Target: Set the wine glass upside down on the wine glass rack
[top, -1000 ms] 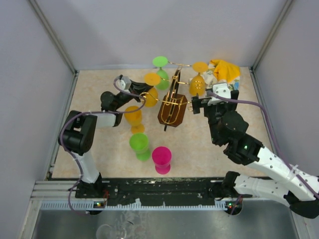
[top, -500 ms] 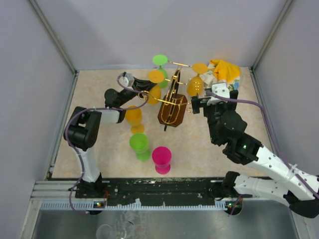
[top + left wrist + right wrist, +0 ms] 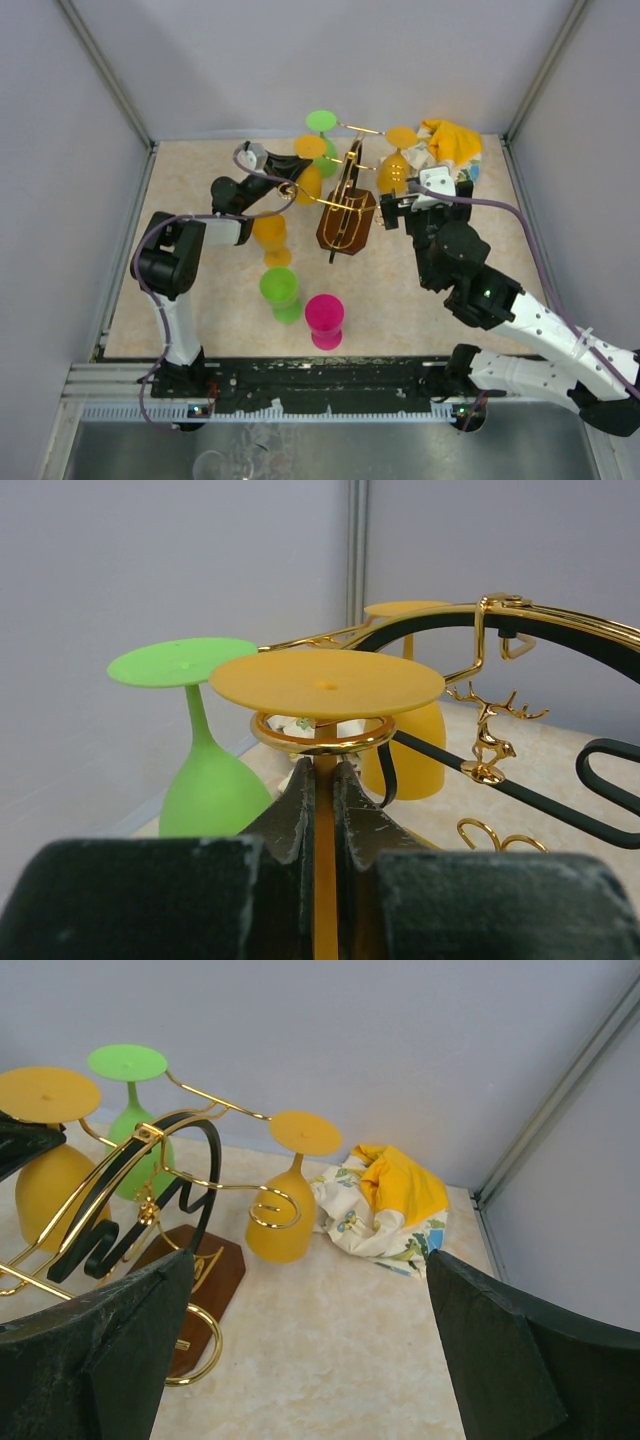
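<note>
My left gripper point(image 3: 283, 182) point(image 3: 324, 772) is shut on the stem of an upside-down orange wine glass point(image 3: 309, 148) point(image 3: 327, 683). The glass's flat foot sits just above a gold ring at the end of an arm of the wine glass rack point(image 3: 345, 205) point(image 3: 322, 736). This glass also shows at the left of the right wrist view point(image 3: 45, 1175). The rack has gold wire arms and a dark oval frame on a brown base point(image 3: 195, 1265). My right gripper point(image 3: 396, 212) point(image 3: 305, 1295) is open and empty, just right of the rack.
A green glass point(image 3: 322, 124) point(image 3: 205, 790) and an orange glass point(image 3: 398, 165) point(image 3: 290, 1230) hang upside down on the rack. An orange point(image 3: 268, 232), a green point(image 3: 279, 288) and a pink glass point(image 3: 324, 315) stand on the table. A yellow patterned cloth point(image 3: 450, 140) point(image 3: 395, 1195) lies far right.
My left gripper has carried the orange glass slightly farther back, at the rack arm's ring. The right gripper has hardly moved.
</note>
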`<state>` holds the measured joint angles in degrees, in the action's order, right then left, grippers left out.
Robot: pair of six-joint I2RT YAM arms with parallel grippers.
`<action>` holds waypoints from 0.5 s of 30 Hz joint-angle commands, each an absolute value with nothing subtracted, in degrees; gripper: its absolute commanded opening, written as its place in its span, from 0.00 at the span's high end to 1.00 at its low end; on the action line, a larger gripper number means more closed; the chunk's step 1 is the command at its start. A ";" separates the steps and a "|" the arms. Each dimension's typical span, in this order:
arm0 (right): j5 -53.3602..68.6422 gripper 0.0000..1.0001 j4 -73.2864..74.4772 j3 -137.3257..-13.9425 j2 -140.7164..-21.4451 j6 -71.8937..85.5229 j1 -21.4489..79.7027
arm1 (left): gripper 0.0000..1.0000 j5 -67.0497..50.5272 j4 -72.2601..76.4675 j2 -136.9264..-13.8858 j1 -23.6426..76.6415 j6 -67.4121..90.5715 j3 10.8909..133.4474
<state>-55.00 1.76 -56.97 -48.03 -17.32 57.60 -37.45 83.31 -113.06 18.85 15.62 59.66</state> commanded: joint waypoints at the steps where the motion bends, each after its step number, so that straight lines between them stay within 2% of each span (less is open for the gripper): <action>1: -55.63 0.01 0.98 -57.65 -48.06 -17.21 57.92 | 1.00 -34.17 86.79 -113.35 18.53 15.68 60.36; 15: -55.94 0.01 2.11 -57.47 -48.04 -16.74 57.92 | 1.00 -31.83 92.42 -110.04 17.23 15.62 53.43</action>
<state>-55.02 2.37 -56.97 -48.12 -16.88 57.60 -32.60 86.96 -112.75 17.61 15.59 54.57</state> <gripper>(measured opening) 0.992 0.085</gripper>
